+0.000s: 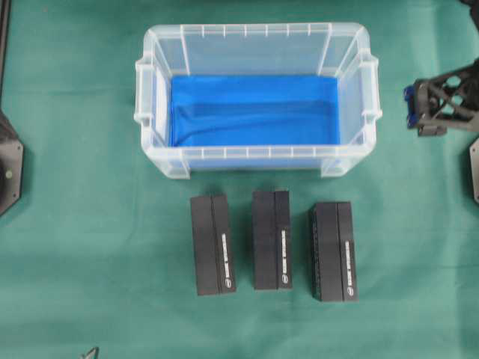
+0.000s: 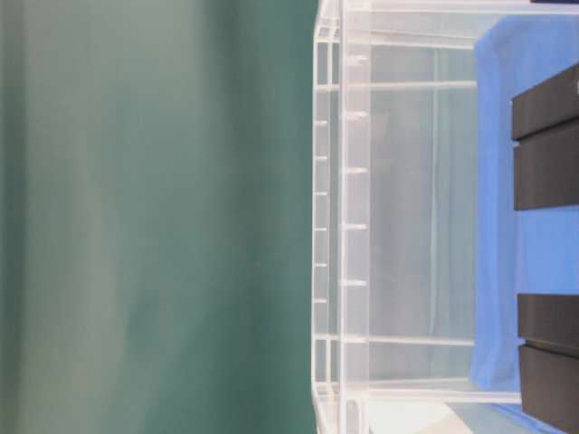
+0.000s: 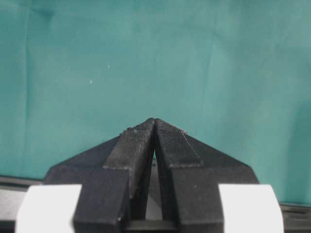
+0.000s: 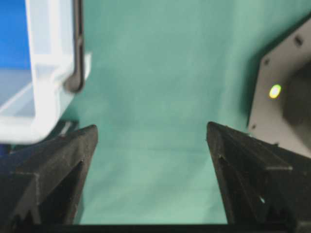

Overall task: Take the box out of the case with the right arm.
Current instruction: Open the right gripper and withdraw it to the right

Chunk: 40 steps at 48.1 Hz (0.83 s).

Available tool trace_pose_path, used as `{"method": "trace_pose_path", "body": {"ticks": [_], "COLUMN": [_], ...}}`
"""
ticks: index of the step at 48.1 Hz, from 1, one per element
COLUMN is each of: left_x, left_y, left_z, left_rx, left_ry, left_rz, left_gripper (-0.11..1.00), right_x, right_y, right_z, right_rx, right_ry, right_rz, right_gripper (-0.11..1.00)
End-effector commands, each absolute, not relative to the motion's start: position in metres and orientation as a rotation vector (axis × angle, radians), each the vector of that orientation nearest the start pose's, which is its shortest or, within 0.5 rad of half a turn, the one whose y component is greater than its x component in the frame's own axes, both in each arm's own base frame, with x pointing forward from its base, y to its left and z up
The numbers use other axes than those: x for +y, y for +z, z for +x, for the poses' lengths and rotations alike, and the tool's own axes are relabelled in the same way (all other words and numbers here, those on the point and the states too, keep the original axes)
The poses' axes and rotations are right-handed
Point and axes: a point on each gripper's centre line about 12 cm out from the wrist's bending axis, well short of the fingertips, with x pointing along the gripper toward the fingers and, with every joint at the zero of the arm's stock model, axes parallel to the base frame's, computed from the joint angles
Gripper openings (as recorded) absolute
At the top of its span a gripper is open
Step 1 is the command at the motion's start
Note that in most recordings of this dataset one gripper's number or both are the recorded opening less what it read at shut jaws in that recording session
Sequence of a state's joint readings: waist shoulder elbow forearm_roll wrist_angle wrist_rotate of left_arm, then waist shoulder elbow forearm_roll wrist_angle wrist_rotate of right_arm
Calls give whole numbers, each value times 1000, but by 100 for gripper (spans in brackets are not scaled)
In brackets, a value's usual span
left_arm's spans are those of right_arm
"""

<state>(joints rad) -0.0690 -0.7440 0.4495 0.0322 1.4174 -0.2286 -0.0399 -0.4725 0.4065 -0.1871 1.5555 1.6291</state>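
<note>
Even, bright light — right-wrist view blurred

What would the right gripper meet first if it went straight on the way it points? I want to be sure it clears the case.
Probably only the green cloth. The right gripper hangs open over bare cloth, with the case off to one side of its line. Depth is hard to judge.

Black left gripper (image 3: pixel 154 127), two ridged, wedge-shaped fingers (image 3: pixel 133 145) meeting tip to tip at the picture's centre; jaws closed, nothing between them, only a thin dark slit below the tips. White rectangular parts (image 3: pixel 48 208), one at each lower corner, flanking the black finger bases. Green cloth table cover (image 3: pixel 155 58), matte, faintly creased, a few pale specks, filling the whole background. Dark strip (image 3: pixel 19 180) along the lower edge, behind the gripper's base.
</note>
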Motion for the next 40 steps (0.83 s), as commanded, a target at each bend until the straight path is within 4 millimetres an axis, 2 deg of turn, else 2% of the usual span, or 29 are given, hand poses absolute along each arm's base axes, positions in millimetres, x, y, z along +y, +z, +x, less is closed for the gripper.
{"method": "trace_pose_path", "body": {"ticks": [1, 11, 40], "left_x": [-8, -7, -8], "left_y": [377, 377, 377], "left_z": [181, 180, 180], "left_rx": [1089, 1089, 1091], "left_ry": [95, 97, 94], "left_rz": [-148, -149, -145], "left_gripper": [0, 0, 0], "right_x": [-42, -53, -52], "right_y": [333, 332, 328], "right_z": [219, 216, 219], "right_rx": [933, 938, 930], "right_ry": [-1296, -1301, -1281], "right_rz": [1195, 1187, 1203], "right_gripper": [87, 87, 87]}}
